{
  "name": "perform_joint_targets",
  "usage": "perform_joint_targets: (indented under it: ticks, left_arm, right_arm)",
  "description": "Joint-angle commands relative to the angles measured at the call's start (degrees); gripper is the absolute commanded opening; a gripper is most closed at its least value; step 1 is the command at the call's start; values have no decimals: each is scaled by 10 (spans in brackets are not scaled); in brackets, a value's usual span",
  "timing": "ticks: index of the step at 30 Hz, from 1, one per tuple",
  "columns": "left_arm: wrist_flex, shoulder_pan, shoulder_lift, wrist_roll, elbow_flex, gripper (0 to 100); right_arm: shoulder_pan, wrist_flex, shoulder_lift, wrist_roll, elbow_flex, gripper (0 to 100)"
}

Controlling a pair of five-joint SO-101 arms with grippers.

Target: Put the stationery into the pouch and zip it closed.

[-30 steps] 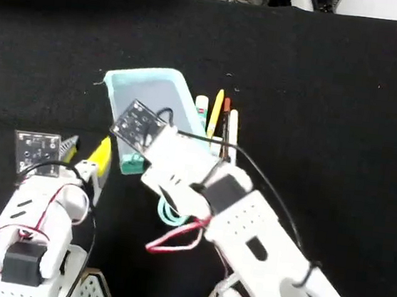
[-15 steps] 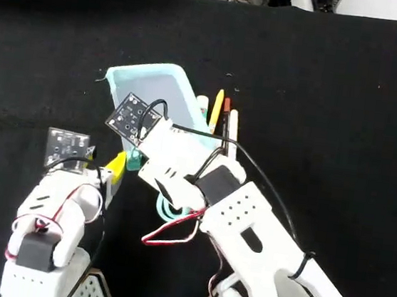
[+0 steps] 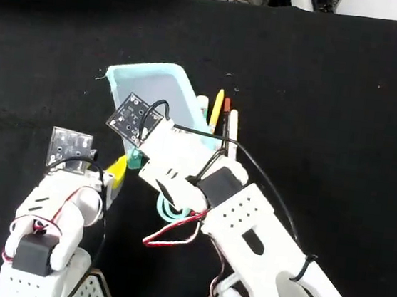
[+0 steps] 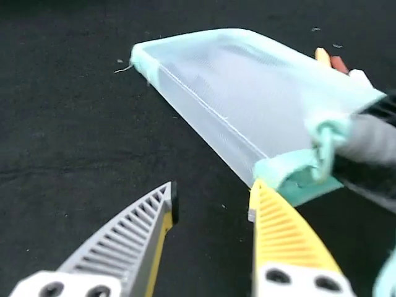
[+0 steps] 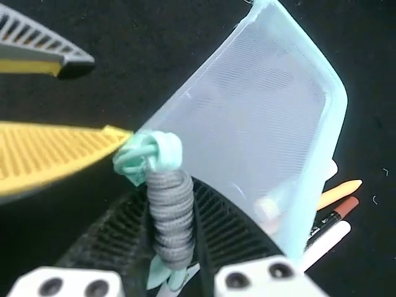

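A light teal mesh pouch (image 3: 151, 89) lies flat on the black table, seen also as the pouch (image 4: 247, 99) and the pouch (image 5: 260, 105). Several pens (image 3: 220, 115) lie side by side against its right long edge, and their tips (image 5: 337, 198) poke out past it. My right gripper (image 5: 167, 185) is shut on the pouch's knotted teal cord (image 5: 148, 154) at the near corner. My left gripper (image 4: 213, 189) is open beside that corner, its yellow finger (image 4: 278, 235) almost touching the cord's knot (image 4: 325, 133). From above, the left gripper (image 3: 107, 163) sits just left of the right gripper (image 3: 143, 164).
The table (image 3: 347, 101) is covered in black cloth, bare to the right and behind the pouch. A teal cord loop (image 3: 170, 210) and a red wire (image 3: 174, 239) hang under the right arm. The two arms stand close together at the front.
My left arm has swung right and forward, bringing its open fingers up to the pouch's near corner. The right gripper has barely moved.
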Motion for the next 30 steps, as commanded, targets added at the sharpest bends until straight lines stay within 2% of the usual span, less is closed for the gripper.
perform_joint_targets:
  ticks: [1, 4, 8, 13, 16, 30]
  left_arm:
    - [10, 38, 2, -4, -31, 214]
    - [-5, 55, 2, -5, -16, 214]
    - [-29, 38, 2, -7, -2, 214]
    - [38, 40, 1, -5, -73, 214]
    - [50, 40, 1, -5, -85, 214]
    - [-95, 33, 2, -10, 56, 214]
  right_arm:
    - [9, -3, -18, 4, -31, 12]
    - [9, -3, -18, 4, -31, 12]
    - [9, -3, -18, 4, -30, 12]
    - [9, -3, -18, 4, -30, 12]
    - [9, -3, -18, 4, -30, 12]
    - [8, 1, -20, 4, -30, 12]
